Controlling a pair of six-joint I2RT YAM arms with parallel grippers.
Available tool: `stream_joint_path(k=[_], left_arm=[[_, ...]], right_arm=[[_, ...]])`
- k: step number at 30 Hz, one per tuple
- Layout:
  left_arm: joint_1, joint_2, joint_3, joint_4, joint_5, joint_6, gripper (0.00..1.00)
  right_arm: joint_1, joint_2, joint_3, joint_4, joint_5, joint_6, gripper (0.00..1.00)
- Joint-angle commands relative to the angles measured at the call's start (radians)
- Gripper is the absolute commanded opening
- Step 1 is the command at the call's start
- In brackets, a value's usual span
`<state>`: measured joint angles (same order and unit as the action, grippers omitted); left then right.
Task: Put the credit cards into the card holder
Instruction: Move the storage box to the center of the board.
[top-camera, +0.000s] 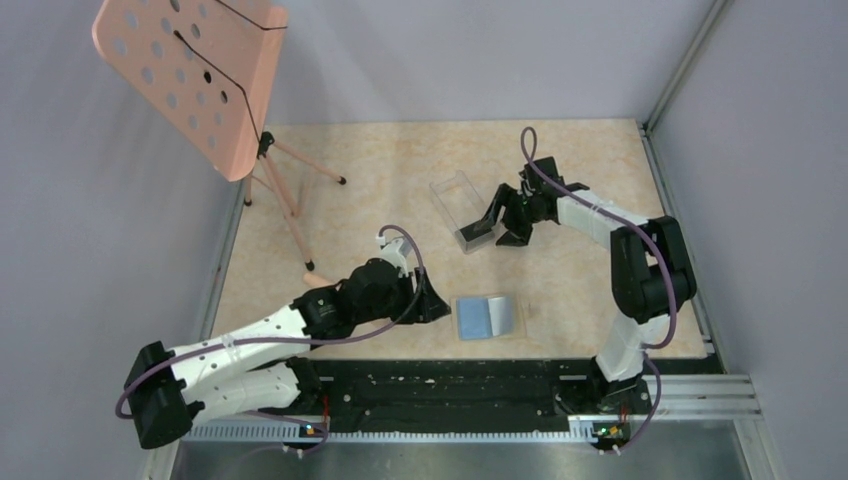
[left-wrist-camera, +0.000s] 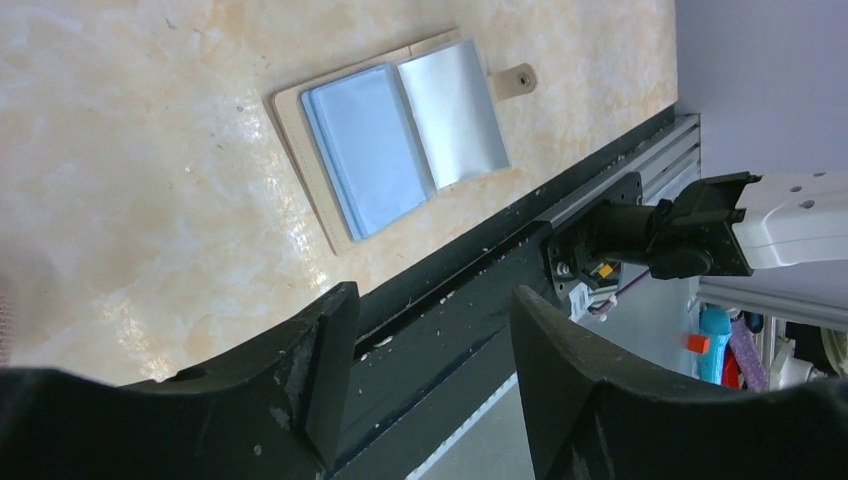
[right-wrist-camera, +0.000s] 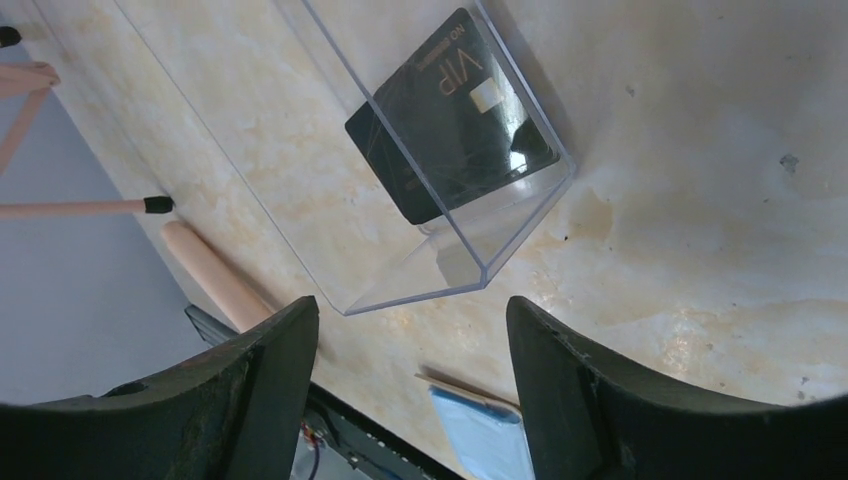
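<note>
One card holder (top-camera: 488, 316), one clear box (right-wrist-camera: 520, 215), one pink stand (top-camera: 190, 70). One black credit card (right-wrist-camera: 450, 115) visible. Two tools: left tool (left-wrist-camera: 432, 295), right tool (right-wrist-camera: 410, 305).

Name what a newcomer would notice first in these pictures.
The big pink perforated stand at the far left. Next, a clear box mid-table with a black VIP card inside, the right hand open beside it. A wallet lies open at the near edge.

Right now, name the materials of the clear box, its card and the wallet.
Clear box: rigid glossy plastic; see-through walls. Credit card: probably glossy dark plastic; it reflects light. Card holder: tan leather or imitation, matte; sleeves look shiny plastic.
</note>
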<state>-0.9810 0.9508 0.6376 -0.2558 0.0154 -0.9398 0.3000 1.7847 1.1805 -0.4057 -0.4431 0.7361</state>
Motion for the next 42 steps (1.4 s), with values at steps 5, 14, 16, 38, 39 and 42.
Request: stream_joint_path(k=[5, 14, 16, 38, 39, 42], left_arm=[[-0.001, 0.045, 0.059, 0.054, 0.070, 0.017, 0.62], [-0.001, 0.075, 0.088, 0.072, 0.066, 0.030, 0.62], [-0.001, 0.089, 0.098, 0.072, 0.072, 0.034, 0.62], [0.030, 0.116, 0.153, -0.065, -0.165, -0.020, 0.68], [0.040, 0.119, 0.157, -0.066, -0.159, -0.019, 0.68], [0.079, 0.136, 0.163, -0.065, -0.118, -0.010, 0.69]], right_arm=[[-0.006, 0.074, 0.088, -0.019, 0.015, 0.011, 0.44], [0.003, 0.094, 0.167, -0.126, 0.061, -0.089, 0.24], [0.018, 0.094, 0.182, -0.152, 0.078, -0.116, 0.19], [0.252, 0.037, 0.158, -0.173, 0.039, -0.177, 0.14], [0.261, 0.036, 0.159, -0.167, 0.032, -0.174, 0.14], [0.275, 0.043, 0.158, -0.146, 0.005, -0.166, 0.16]])
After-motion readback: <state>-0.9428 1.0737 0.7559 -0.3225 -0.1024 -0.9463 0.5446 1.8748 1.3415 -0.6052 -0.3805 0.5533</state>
